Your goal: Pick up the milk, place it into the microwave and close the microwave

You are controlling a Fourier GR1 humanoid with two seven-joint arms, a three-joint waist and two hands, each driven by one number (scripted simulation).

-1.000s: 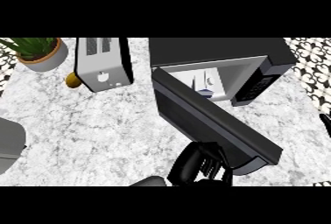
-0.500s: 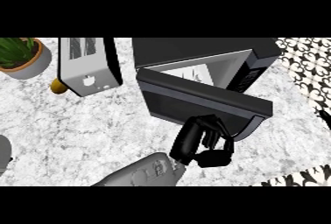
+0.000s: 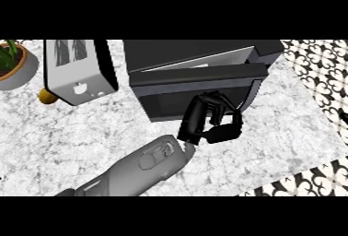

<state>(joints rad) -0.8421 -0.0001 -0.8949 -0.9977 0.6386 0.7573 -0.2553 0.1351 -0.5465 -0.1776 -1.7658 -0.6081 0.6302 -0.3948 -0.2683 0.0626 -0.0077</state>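
Observation:
The black microwave point(image 3: 197, 50) stands at the back of the counter. Its door point(image 3: 197, 90) is swung almost shut, leaving only a thin wedge of pale interior above its top edge. The milk is hidden from view. My left hand point(image 3: 211, 122) rests against the front of the door near its free right end, fingers relaxed and touching the panel, holding nothing. Its grey forearm point(image 3: 146, 163) comes in from the lower left. My right hand barely shows, at the right edge.
A silver toaster point(image 3: 78, 69) stands left of the microwave, with a small brown object point(image 3: 46, 95) at its left corner. A potted plant point(image 3: 10, 62) sits at the far left. The marble counter ends at the right, beside patterned floor point(image 3: 319, 69).
The microwave door has swung from wide open to nearly shut, with my left hand following it toward the oven. The milk seen inside earlier is now covered by the door.

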